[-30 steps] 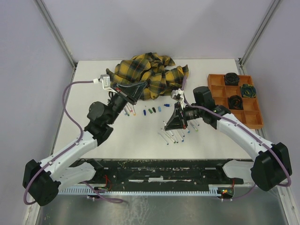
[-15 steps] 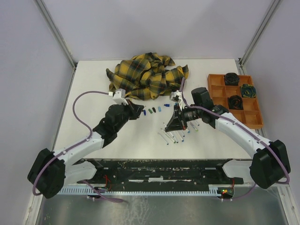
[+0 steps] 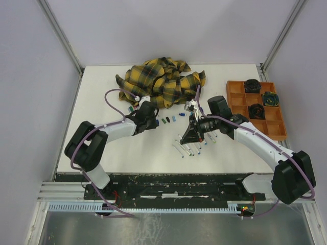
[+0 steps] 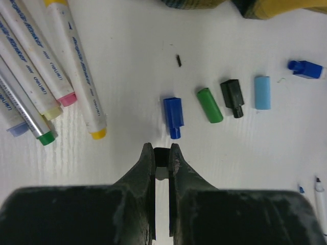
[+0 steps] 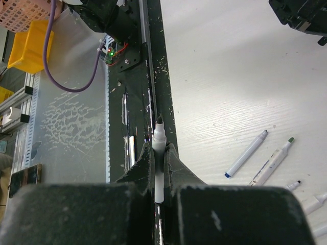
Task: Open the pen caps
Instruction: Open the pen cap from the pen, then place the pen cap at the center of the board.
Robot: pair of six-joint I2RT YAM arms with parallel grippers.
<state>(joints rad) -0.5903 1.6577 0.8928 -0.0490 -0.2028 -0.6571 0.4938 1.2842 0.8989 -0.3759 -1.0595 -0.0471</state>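
Just beyond left pincer (image 4: 161, 151) lies blue cap (image 4: 173, 113).

white table (image 3: 97, 94), pale lilac walls (image 3: 30, 61)

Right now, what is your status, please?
Right gripper shut on uncapped pen. Left gripper shut on dark cap, beside loose caps. Nothing seen in the way.

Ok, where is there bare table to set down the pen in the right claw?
Widest bare patch: the table's left side, between the plaid cloth, the left arm and the left edge. A narrower strip runs between the uncapped pens and the near edge. Crowded: the caps row and pens mid-table.
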